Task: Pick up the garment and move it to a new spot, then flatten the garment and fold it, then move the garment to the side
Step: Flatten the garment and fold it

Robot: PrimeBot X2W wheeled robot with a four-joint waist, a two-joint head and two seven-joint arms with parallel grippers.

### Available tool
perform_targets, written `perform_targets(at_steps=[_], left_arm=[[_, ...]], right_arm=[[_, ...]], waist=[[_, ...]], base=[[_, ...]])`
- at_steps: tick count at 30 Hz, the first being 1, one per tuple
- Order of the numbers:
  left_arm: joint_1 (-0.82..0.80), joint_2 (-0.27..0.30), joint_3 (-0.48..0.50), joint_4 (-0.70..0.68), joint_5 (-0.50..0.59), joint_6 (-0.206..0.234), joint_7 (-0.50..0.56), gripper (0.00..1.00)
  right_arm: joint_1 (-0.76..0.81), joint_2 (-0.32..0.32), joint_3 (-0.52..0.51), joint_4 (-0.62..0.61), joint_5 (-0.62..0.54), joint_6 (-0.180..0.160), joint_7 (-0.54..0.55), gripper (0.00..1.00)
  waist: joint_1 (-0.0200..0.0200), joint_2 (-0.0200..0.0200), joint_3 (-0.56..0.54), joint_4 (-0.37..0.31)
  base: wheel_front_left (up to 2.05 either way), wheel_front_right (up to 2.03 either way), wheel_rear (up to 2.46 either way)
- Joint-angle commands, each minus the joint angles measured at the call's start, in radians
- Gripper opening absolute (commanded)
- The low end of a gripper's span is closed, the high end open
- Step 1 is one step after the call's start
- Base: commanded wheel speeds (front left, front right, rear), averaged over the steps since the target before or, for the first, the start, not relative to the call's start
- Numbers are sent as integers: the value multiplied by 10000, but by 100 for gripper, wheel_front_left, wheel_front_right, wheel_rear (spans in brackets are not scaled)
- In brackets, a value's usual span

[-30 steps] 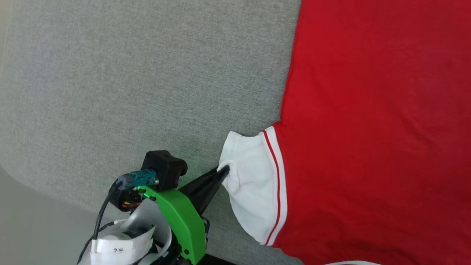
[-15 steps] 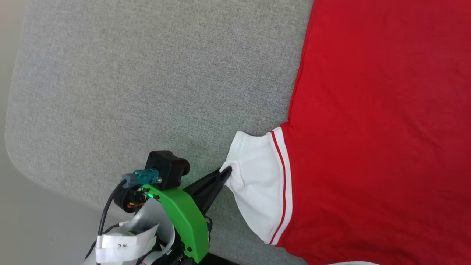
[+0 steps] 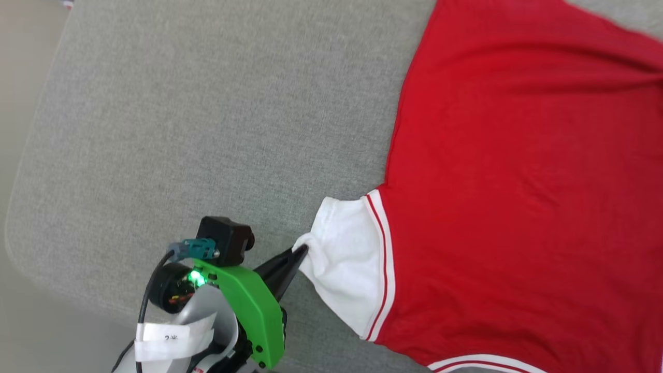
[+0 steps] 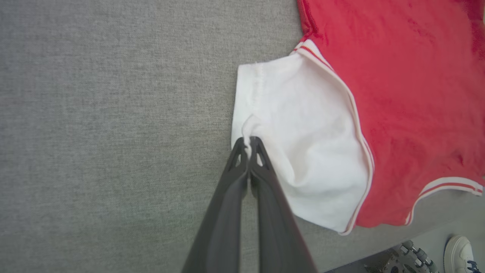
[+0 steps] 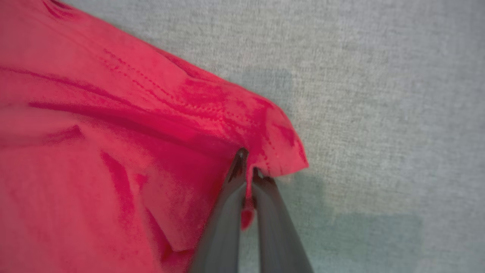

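The garment is spread flat on the grey fabric-covered worktop, toward the right side of the head view, with bare worktop to its left. Its long axis is laid from the bottom of that view to the top, leaning slightly to the right as it rises. The red side edge is seen running up and away from the armpit. The end with the white sleeve lies nearest the robot. A red-and-white striped trim band is seen where the sleeve joins the red body, and a second striped band curves along the bottom edge of the view. The sleeve is pointed toward the robot's left, its open cuff facing the bare worktop.

The left pincer is clamped on the cuff of that sleeve. In the left wrist view the two dark fingers are pressed together, and a small pucker of white cloth is pinched at the tips. A green bracket is carried on the arm behind it.

In the right wrist view the right pincer is closed on a red corner of the garment. A stitched hem line is seen near the tips, and folds are drawn across the cloth toward the grip.

A white shoe is visible beyond the worktop's edge.
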Motion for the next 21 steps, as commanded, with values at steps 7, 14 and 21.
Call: perform_targets(at_steps=[7, 14, 21], left_arm=[[644, 140, 95, 401, -220, 256, 42, 0], [1270, 151, 210, 526, -469, 506, -43, 0], [1816, 10, 548, 747, -851, 752, -408, 0]], right_arm=[[2750, 514, -417, -4, 430, -15, -327, 0], [4496, 602, -585, -787, 797, -15, -766, 0], [5997, 821, -1001, -1899, 1049, -15, -1096, 0]], waist=[[0, 0, -2318, -1173], [0, 0, -3287, -1713], [0, 0, -3865, -2236]], base=[[0, 0, 0], [0, 0, 0], [0, 0, 0]])
